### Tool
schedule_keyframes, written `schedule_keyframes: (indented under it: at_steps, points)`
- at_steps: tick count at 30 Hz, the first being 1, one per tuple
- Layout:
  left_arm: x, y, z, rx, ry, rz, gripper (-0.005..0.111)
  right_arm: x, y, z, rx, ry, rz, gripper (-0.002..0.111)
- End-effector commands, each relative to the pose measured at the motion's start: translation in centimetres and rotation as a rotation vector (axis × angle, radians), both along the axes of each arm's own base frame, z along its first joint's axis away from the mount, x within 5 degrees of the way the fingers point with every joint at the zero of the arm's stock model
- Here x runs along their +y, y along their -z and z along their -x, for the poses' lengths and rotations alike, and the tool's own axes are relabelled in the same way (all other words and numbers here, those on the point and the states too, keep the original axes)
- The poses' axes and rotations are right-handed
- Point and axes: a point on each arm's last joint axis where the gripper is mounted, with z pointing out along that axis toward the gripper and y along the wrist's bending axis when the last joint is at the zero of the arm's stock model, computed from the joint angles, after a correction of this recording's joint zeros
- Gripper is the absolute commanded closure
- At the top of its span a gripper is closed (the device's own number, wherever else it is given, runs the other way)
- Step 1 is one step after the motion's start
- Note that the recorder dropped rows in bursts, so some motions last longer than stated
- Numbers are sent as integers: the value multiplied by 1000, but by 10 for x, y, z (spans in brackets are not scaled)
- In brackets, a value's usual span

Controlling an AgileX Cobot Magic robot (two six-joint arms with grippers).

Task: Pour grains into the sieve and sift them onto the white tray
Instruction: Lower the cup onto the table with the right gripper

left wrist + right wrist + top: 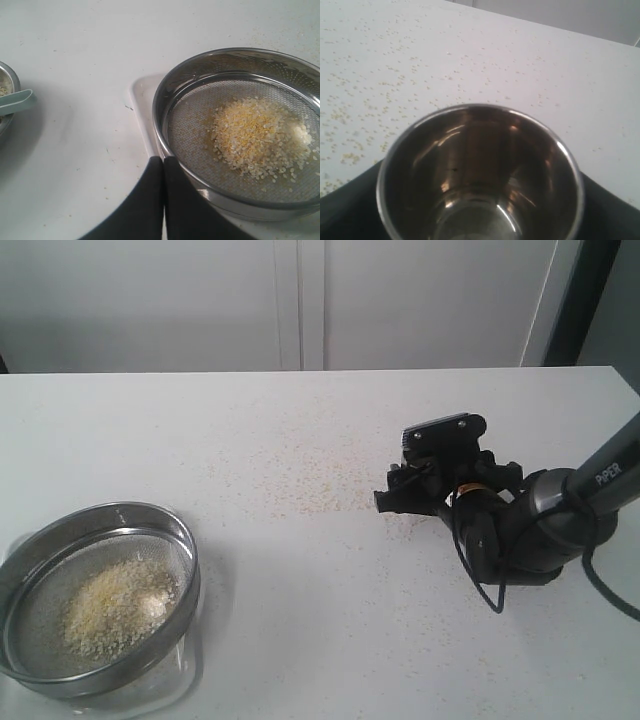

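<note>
Currently: sieve [191,575] rests on tray [141,97], so its grains [115,605], heaped on the mesh, can fall through. Left gripper [163,165] is fully closed on nothing, tips held high over the table. Right gripper [410,490], low over the table and well apart, clasps an empty cup [480,170].

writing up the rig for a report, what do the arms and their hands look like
The right arm is black and dark grey with rounded joints; its long link carries white PIPER lettering. A thin black cable loops beneath it, and a flat black plate with small screws sits on top. The left hand shows two smooth, curved black fingers; its arm is out of view.
</note>
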Motion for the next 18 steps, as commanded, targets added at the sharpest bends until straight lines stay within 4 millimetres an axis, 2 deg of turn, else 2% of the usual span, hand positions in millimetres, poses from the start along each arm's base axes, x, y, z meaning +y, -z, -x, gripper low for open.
schedule_keyframes:
  at_steps: [1, 11, 18]
  points:
    - [0, 1, 0, 0, 1, 9, 107, -2, -16, -1, -15, 5, -15, 33]
    - [0, 1, 0, 0, 1, 9, 107, -1, -34, 2, 16, -9, -36, 33]
    - [0, 1, 0, 0, 1, 9, 107, -2, -80, 6, -67, -17, -86, 33]
